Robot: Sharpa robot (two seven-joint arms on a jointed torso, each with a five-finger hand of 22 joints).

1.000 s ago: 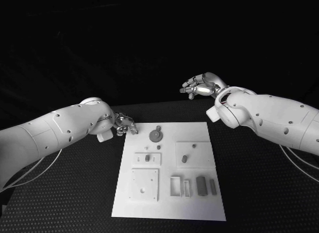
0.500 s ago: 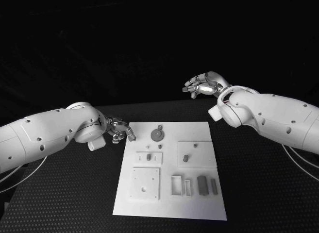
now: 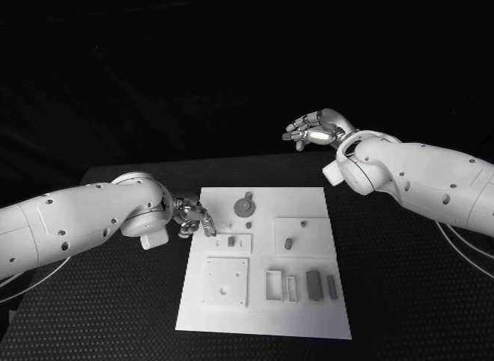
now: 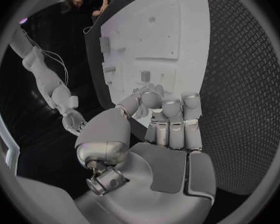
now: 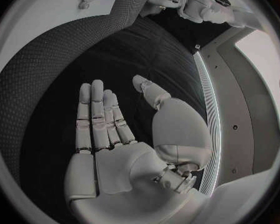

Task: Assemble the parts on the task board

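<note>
Scene: the white task board [image 3: 263, 256] lay in the middle of the black tabletop [image 3: 420, 301], between the robot's two white arms.
Left hand: the left hand [image 3: 195, 216] hovered at the board's left edge, fingers curled in apparently around something, its fingertips just beside a small upright part [image 3: 231, 241] on a raised square plate.
Right hand: the right hand [image 3: 312, 132] was raised beyond the board's far edge, well apart from it, fingers spread and empty, apparently parked clear of the work.
Parts: a round gear-like part [image 3: 243, 207] lay near the far edge; several upright blocks [image 3: 312, 286] stood near the nearer edge, apparently awaiting assembly.
</note>
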